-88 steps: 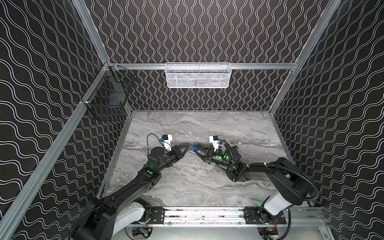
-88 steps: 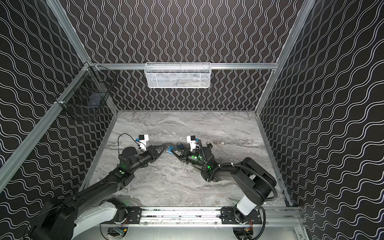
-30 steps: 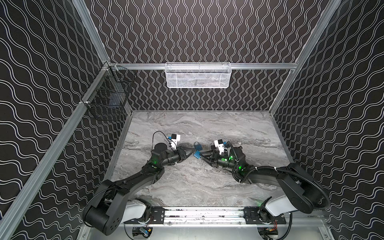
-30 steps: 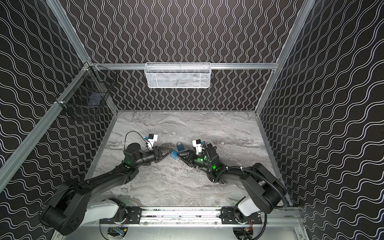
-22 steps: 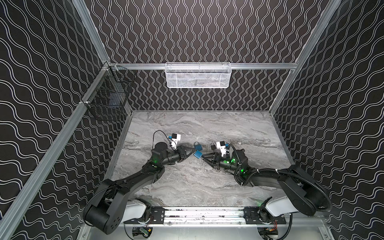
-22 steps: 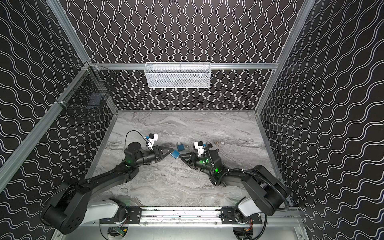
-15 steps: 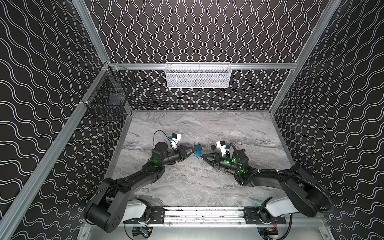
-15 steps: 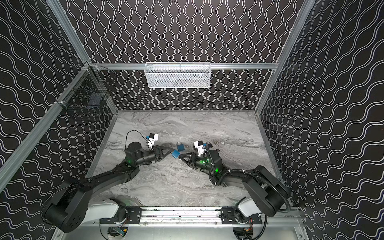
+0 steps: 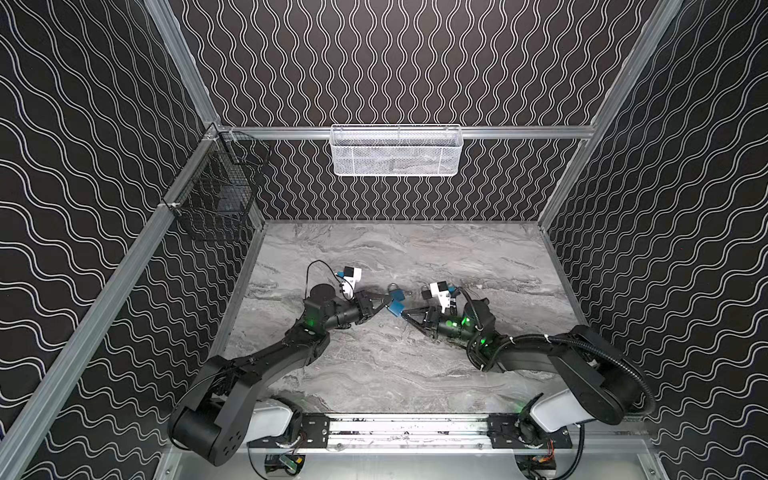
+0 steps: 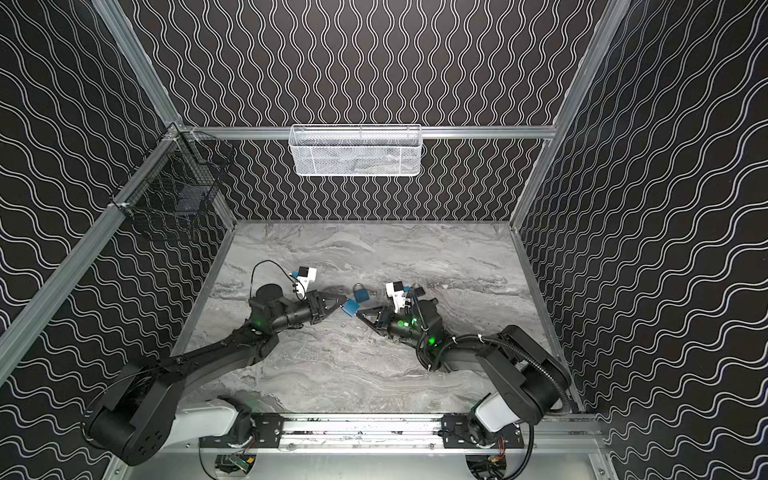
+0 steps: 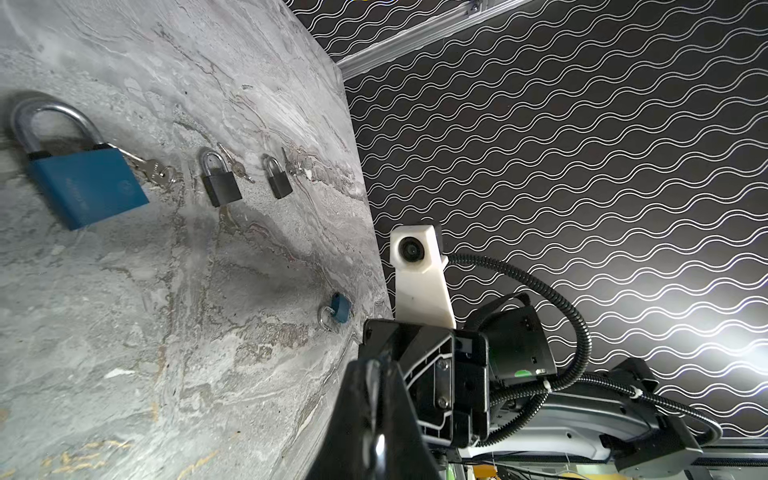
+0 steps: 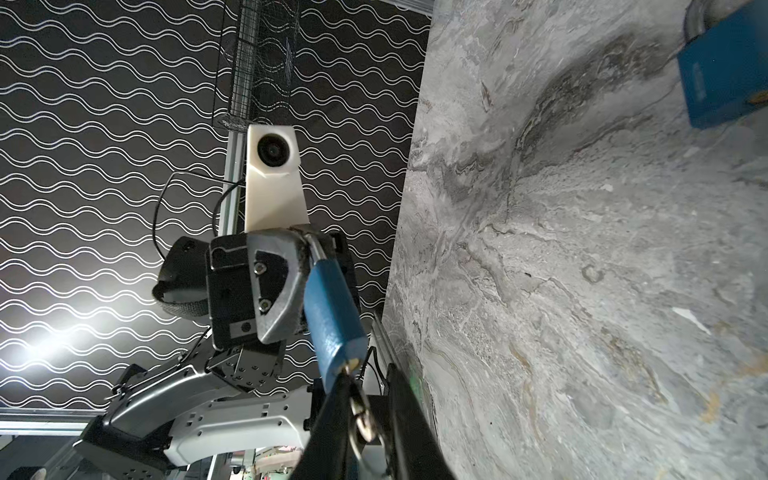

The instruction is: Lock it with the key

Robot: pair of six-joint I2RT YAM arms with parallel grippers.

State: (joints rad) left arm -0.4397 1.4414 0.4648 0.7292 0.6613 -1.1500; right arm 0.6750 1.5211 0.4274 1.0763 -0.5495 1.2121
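Note:
A blue padlock [image 12: 332, 316] hangs in the air, with my left gripper [image 12: 308, 243] shut on its steel shackle [image 12: 314, 249]. In both top views this padlock [image 9: 395, 308] [image 10: 350, 308] sits between the two grippers at mid-table. A key [image 12: 352, 368] with its ring [image 12: 362, 419] sticks out of the padlock's underside. My right gripper [image 12: 370, 419] has its fingers either side of the key. One finger lies along the key, and a narrow gap shows at the other. In the left wrist view the left gripper [image 11: 374, 399] shows closed fingers and the padlock body is hidden.
A second, larger blue padlock [image 11: 87, 187] [image 9: 397, 294] lies on the marble table with keys [image 11: 153, 172] beside it. Two black padlocks [image 11: 222, 187] [image 11: 279, 185] and a small blue one [image 11: 338, 309] lie farther along. A white mesh basket [image 9: 397, 151] and a black wire basket [image 9: 216, 199] hang on the walls.
My right gripper's jaws have opened slightly around the key in the last moments. Both arms and the held padlock have stayed almost still.

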